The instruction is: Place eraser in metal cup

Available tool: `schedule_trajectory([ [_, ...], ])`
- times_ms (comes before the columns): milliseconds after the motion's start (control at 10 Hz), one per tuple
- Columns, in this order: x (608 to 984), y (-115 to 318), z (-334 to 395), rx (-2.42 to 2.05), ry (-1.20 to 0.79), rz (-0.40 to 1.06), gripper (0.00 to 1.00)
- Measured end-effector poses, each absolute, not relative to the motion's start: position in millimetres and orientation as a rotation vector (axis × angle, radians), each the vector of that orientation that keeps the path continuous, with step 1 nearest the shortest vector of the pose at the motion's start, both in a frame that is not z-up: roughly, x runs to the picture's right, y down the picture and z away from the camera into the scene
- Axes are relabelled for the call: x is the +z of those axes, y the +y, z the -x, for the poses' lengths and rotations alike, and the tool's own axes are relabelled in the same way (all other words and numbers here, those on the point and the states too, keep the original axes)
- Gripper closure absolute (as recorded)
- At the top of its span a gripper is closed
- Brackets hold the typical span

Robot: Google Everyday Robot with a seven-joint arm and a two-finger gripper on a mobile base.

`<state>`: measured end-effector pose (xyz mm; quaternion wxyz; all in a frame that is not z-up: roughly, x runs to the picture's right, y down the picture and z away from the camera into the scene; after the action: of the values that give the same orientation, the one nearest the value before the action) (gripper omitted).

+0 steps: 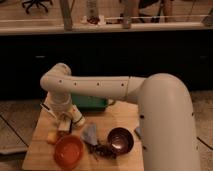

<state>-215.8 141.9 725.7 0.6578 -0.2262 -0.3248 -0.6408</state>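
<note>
My gripper (65,124) hangs low over the left part of the wooden table (40,152), just behind the orange bowl (69,151). A small whitish cylinder (78,117), which looks like the metal cup, lies tilted right against the gripper's right side; I cannot tell whether it is held. I cannot make out the eraser for certain. A small blue-grey piece (137,131) peeks out beside my arm at the right.
A dark brown glossy bowl (120,140) stands at the front middle, with a dark clump (102,149) to its left. A grey-blue object (90,133), a yellow piece (51,137) and a green container (90,102) are also on the table. My arm covers its right side.
</note>
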Motion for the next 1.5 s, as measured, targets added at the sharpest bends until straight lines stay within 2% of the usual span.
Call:
schedule_trajectory([
  [200,729.9,144.2,220.6,-1.458,-0.751,0.523,0.83],
  [800,733.7,142.5,228.5,-1.478,-0.777,0.533,0.23],
  [900,733.7,142.4,229.3,-1.480,-0.780,0.534,0.20],
  [1500,729.9,146.0,231.6,-1.505,-0.803,0.533,0.20],
])
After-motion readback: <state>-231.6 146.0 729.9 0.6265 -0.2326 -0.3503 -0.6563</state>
